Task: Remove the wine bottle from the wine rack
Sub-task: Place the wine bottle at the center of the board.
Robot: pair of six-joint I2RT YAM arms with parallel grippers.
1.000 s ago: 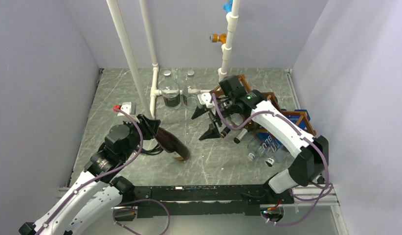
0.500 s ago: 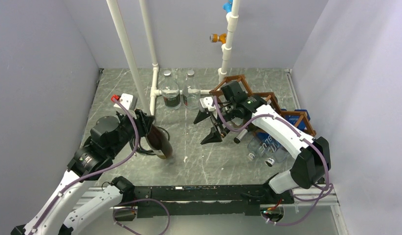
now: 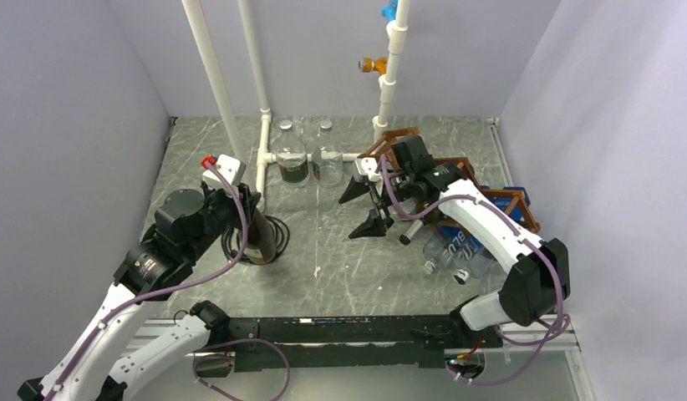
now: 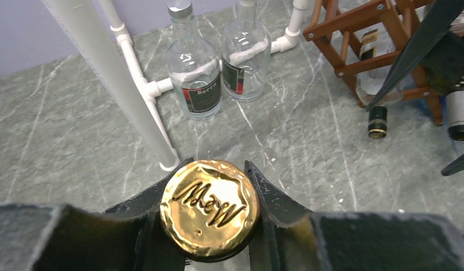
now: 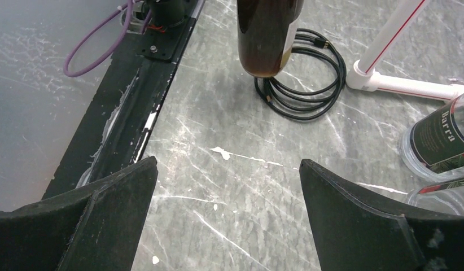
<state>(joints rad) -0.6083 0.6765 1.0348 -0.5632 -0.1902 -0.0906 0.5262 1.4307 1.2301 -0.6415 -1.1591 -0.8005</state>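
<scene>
left pincer clamped, right pincer spread wide

On my feed both arms wear white shell links with round black joint housings: the left arm and the right arm. A purple cable trails along each, slack between joints. The left claw and the right claw each carry 2 matte black, wedge-shaped fingers. A white box with a red tab caps the left wrist. Both bases bolt onto a black rail.
</scene>
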